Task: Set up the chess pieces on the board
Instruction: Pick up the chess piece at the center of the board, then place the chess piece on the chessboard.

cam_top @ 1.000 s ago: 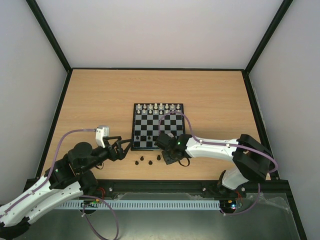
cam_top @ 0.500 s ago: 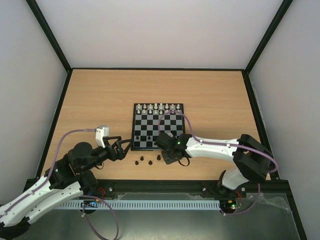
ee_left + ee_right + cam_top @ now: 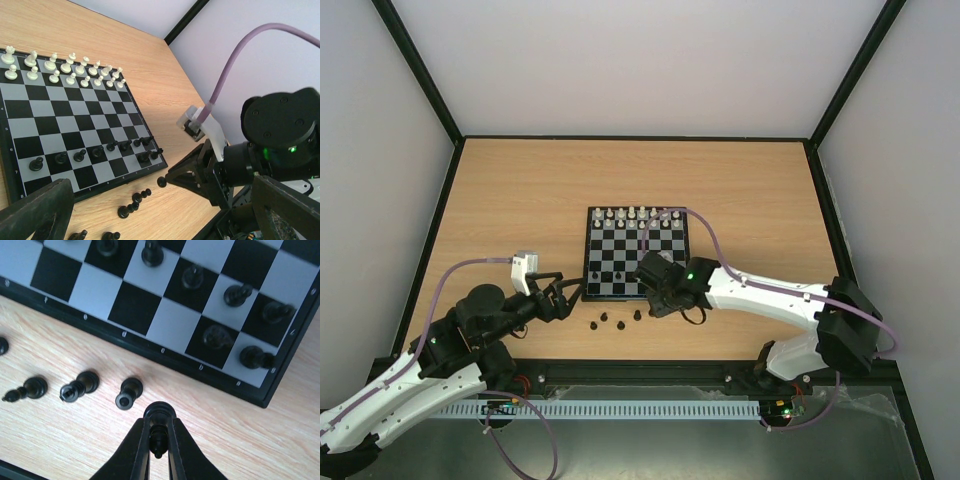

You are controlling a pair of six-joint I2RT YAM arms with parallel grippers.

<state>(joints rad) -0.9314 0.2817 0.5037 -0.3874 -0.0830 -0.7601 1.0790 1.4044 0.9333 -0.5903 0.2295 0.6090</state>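
Wood table [image 3: 520,200], board [image 3: 620,250] flat at centre, dark chess pieces [image 3: 604,317] loose beside its near edge

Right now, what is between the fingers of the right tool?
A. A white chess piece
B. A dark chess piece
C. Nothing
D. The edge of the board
B: the right wrist view shows the right tool shut on a dark chess piece, over the wooden table just off the board.

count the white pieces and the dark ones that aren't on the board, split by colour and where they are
white pieces on the board: 16
dark pieces loose on the table: 4
dark piece held in the right gripper: 1
total: 21
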